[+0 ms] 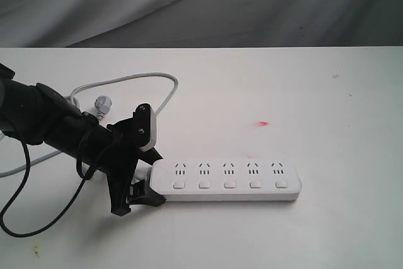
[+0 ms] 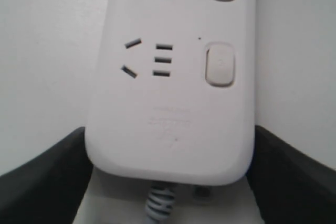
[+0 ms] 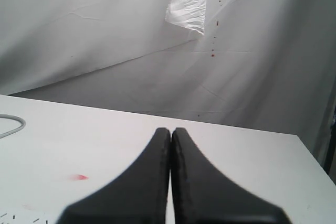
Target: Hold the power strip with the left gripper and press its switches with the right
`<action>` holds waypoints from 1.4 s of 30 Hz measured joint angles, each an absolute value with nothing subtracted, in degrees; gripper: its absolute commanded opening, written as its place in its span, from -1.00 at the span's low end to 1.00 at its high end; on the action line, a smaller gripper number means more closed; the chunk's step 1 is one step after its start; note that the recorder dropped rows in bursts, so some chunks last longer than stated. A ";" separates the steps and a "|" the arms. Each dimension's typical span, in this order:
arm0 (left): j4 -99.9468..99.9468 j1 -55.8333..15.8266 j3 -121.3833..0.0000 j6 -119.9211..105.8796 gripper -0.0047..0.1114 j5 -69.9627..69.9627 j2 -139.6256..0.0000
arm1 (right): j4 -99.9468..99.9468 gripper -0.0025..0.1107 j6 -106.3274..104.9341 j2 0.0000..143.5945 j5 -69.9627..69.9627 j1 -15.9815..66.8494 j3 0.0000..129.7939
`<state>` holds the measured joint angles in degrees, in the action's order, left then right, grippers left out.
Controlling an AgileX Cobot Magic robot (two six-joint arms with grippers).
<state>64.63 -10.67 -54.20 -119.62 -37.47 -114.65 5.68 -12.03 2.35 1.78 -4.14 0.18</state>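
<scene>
The table (image 1: 340, 105) is smooth and white, so nothing but the grip stops sliding. The power strip (image 1: 227, 181) lies flat near its front edge, sockets up, cord end towards your left arm. The left gripper (image 1: 151, 179) straddles that cord end, one finger against each long side. No gap shows in the left wrist view, so it looks clamped, but only on the last rounded stretch. That's your main risk: a hold this far out gives little leverage, and a press on the far switches could pivot or tip the strip out of the fingers.

The right gripper (image 3: 171, 132) is pressed fully together and empty. It is raised above the table and well away from the strip, out of the exterior view. Closed tips make a fair poker, but if you come down off-centre, they may land on a socket or on the casing between buttons.

The cord (image 1: 126, 80) loops behind the left arm; dragging it could tug the strip. The switches (image 1: 230, 185) are small and closely spaced, so aim carefully.
</scene>
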 measured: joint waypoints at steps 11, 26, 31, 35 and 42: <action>64.63 -10.67 -54.20 -119.74 -0.16 -37.47 -114.65 | 8.69 -0.96 -12.03 2.35 1.99 -4.14 0.18; 64.63 -10.67 -54.20 -119.74 -0.16 -37.47 -114.65 | 10.63 -0.96 -12.03 46.80 27.47 5.19 45.73; 64.63 -10.67 -54.20 -119.74 -0.16 -37.47 -114.65 | 12.55 -0.96 -13.35 64.09 29.97 17.81 51.98; 64.63 -10.67 -54.20 -119.74 -0.16 -37.47 -114.65 | 18.75 -0.96 -29.46 72.52 38.25 20.00 56.04; 64.63 -10.67 -54.20 -119.74 -0.16 -37.47 -114.65 | 25.67 -0.96 -44.73 81.87 44.35 20.00 62.21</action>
<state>64.63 -10.67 -54.20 -119.74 -37.47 -114.65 25.67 -44.73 81.87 44.35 20.00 62.21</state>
